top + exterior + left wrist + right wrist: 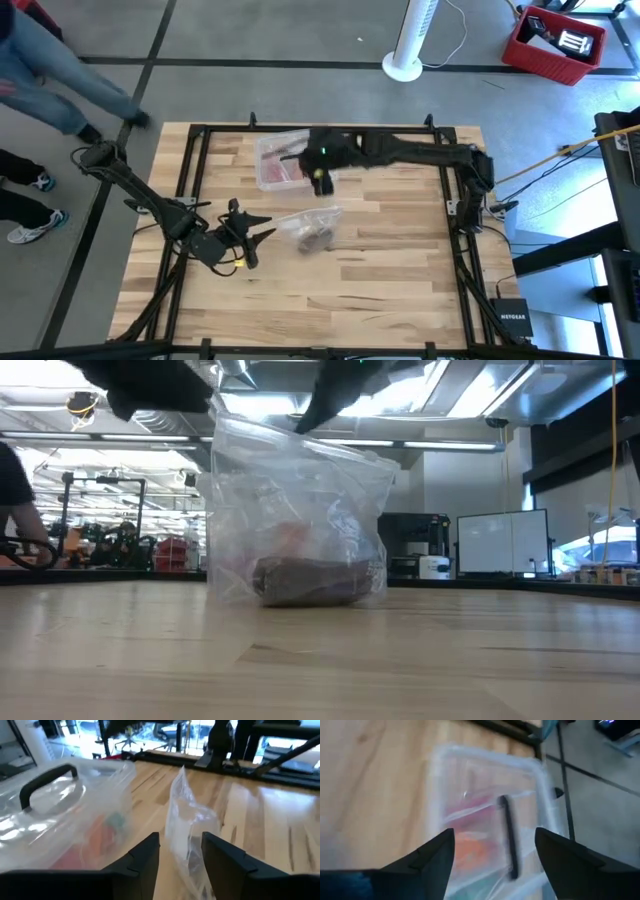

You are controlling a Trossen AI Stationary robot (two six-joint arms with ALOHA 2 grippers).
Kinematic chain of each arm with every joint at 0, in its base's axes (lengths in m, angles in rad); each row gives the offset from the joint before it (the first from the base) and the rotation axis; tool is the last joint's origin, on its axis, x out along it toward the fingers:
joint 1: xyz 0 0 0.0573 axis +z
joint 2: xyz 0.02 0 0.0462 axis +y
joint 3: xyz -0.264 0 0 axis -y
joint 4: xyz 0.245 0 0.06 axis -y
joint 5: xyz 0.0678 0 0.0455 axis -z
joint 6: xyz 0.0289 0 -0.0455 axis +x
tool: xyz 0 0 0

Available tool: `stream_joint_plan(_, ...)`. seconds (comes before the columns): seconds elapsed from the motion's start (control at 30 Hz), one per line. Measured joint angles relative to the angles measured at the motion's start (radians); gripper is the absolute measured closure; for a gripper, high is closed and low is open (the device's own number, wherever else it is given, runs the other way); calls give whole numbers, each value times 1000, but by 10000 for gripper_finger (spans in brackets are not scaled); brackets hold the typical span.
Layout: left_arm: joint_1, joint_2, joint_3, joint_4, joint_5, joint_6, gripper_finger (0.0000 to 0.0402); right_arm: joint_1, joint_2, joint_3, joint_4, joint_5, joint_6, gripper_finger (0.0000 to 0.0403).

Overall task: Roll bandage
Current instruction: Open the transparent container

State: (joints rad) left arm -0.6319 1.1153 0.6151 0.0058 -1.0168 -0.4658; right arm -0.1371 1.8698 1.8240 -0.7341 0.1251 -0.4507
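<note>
A crinkled clear plastic bag (310, 228) lies on the table's middle. In the low view it stands up (300, 520) with a dark brown rolled bundle, the bandage (305, 580), at its bottom. My left gripper (268, 227) is open at the bag's left end, and the bag's crumpled edge (190, 840) stands between its two fingers. My right gripper (320, 183) is open and empty, held above the near right corner of the clear plastic box (280, 160). In the right wrist view the box's black handle (507, 835) shows between the fingers, well below them. My left gripper comes level from the table's left, its open fingers (145, 860) on either side of the bag's left edge (192, 855). I cannot tell whether a finger touches the plastic. The bag rests on the table.
The clear box with red contents (75, 820) stands just beyond the bag toward the table's far side, below my right gripper. A black frame (200, 130) runs round the table. A person (50, 70) walks on the floor beyond the far left corner.
</note>
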Motion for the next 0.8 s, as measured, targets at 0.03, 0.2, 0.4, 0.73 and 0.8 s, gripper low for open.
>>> stream_joint_plan(0.03,-1,0,0,-21,0,-16,264,-32,5,-25,57,-29,-3,127)
stream_joint_plan(0.2,-1,3,0,-92,0,-112,271,-146,41,-123,246,-197,-6,151)
stream_joint_plan(0.4,-1,4,0,-99,1,-157,272,-181,89,-171,324,-241,-35,178)
stream_joint_plan(0.73,2,4,0,-97,0,-193,272,-183,112,-171,331,-168,-58,352)
stream_joint_plan(0.8,2,4,0,-96,0,-189,272,-182,112,-171,329,-137,-78,371)
